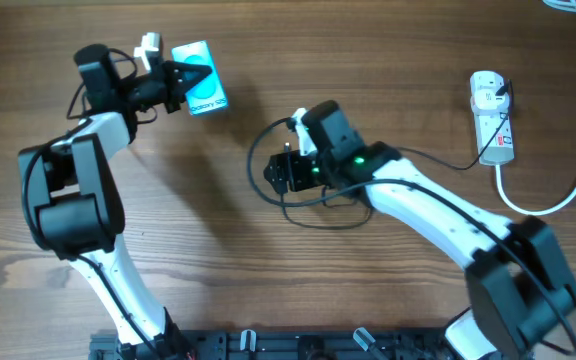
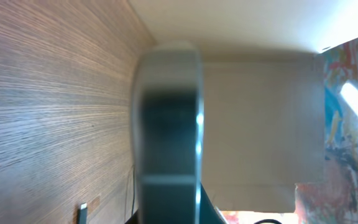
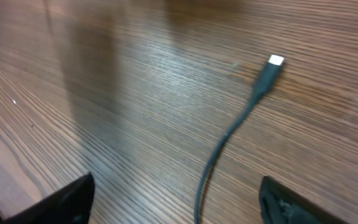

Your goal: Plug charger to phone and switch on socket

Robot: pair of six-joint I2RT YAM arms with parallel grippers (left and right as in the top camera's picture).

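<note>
The phone (image 1: 204,92), turquoise screen up, is at the far left, and my left gripper (image 1: 180,76) is shut on its left edge. In the left wrist view the phone (image 2: 169,137) is a blurred dark slab edge-on between the fingers. The charger, a thin black cable (image 1: 255,150), loops on the table at the middle. Its plug tip (image 3: 275,61) lies on the wood. My right gripper (image 1: 281,172) is open a hand's width above the table, and the cable (image 3: 202,186) runs between its fingers (image 3: 182,205) without touching them. The socket (image 1: 491,115) lies at the far right.
A thick white cord (image 1: 568,195) curves from the socket along the right edge. The black cable (image 1: 438,160) runs from the loop across to the socket. A small dark piece with a pale tip (image 2: 82,213) lies on the wood in the left wrist view.
</note>
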